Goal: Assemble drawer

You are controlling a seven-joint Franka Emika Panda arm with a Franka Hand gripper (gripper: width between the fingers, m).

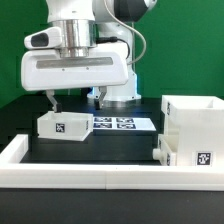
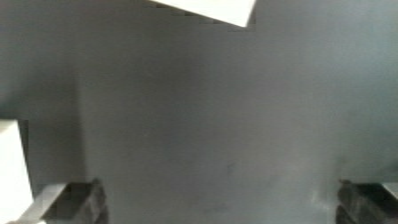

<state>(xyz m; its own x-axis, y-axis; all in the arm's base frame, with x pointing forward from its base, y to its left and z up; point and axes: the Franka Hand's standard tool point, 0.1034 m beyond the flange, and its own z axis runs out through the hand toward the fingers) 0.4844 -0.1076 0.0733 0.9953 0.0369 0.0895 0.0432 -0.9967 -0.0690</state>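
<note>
Nearest the exterior camera, the rail (image 1: 100, 180) runs across the front and turns back along the exterior view's left. Just behind it, at the exterior view's right, the casing (image 1: 190, 120) stands upright on the table (image 1: 115, 146). Its open top faces up and 1 tag (image 1: 203, 158) faces the camera. A lower white piece juts from its side toward the middle; I cannot tell what it is.

Farther back, on the exterior view's left, 1 tray (image 1: 62, 127) lies flat, open side up. Its long axis runs across the view and its tagged wall faces the camera. The marker board (image 1: 125, 123) lies just beside it, toward the casing.

Higher up the gripper (image 1: 75, 100) hangs from the arm (image 1: 80, 30), pointing straight down, jaws wide apart and holding nothing. Both fingers stand over bare table in front of the tray, clear of it.

In the wrist view the 2 fingertips (image 2: 71, 200) frame only bare table. White parts show at the picture's edges, outside the jaws; which parts they are I cannot tell.
</note>
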